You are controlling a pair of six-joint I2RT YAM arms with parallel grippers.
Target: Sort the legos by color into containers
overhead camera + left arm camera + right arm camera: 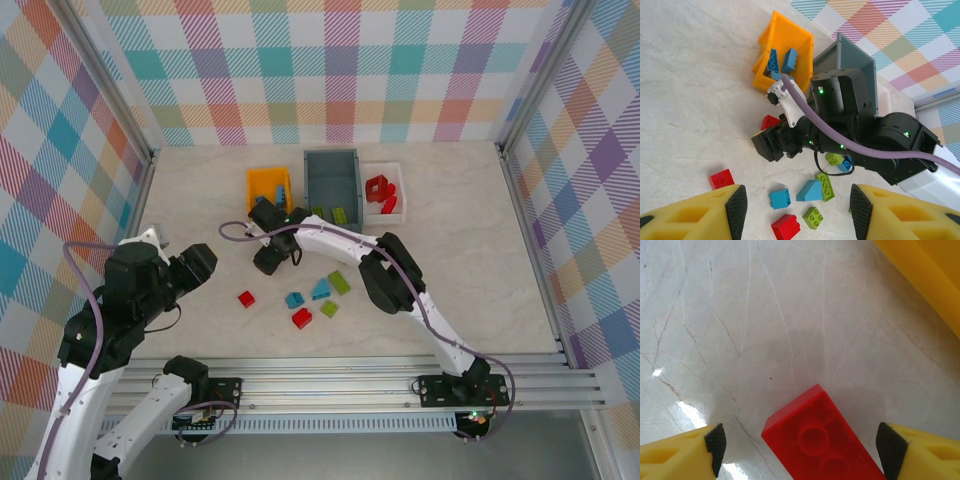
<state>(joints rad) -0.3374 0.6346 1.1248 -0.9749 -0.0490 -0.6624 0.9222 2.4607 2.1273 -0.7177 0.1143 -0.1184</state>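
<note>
A red lego [820, 440] lies studs-down on the marble table, between the fingertips of my right gripper [800, 450]. That gripper is open, with a gap on each side of the brick. From above, the right gripper [265, 262] is low, just in front of the orange-yellow container [270, 178]. My left gripper [798, 210] is open and holds nothing, hovering to the left of loose legos: a red one [722, 178], a blue cube [780, 198], a blue slope [810, 191], a green plate [826, 185], a small green one [813, 218] and another red one [786, 227].
Blue bricks [781, 61] lie in the orange-yellow container. The grey-blue container [332, 170] holds green ones [330, 213], and the white tray [384, 168] holds red pieces [380, 192]. The right arm [390, 275] stretches across the loose pile, with one green lego [834, 159] under it.
</note>
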